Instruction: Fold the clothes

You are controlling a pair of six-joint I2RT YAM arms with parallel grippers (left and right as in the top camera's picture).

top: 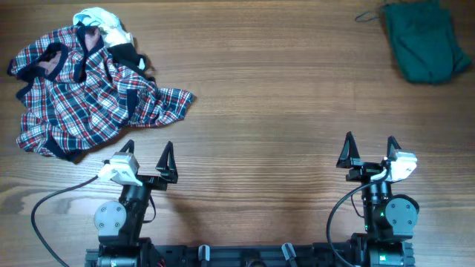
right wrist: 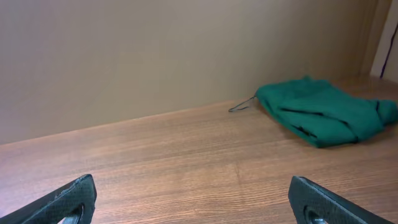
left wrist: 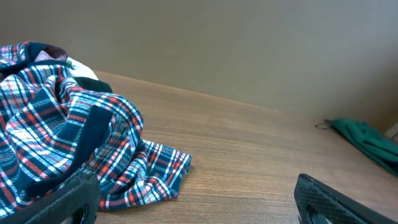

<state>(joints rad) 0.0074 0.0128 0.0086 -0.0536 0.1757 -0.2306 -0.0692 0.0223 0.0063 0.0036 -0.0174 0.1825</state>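
Toward the far left of the wooden table (top: 282, 104), the plaid garment (top: 82, 96) lay in a crumpled heap. It was red, white and navy with dark navy trim, and a pale pinkish inside showed near its far edge. A white cloth (top: 100, 21) poked out at the garment's far side, touching it. Just on the near side of the heap stood the left gripper (top: 148, 148), its fingers spread wide with nothing between them. It was not touching the fabric. Well to the right of the plaid garment, the right gripper (top: 369, 143) was likewise spread and empty. A bundled green garment (top: 424, 41) lay far to the right of the plaid one, with a thin dark hanger hook sticking out of it.
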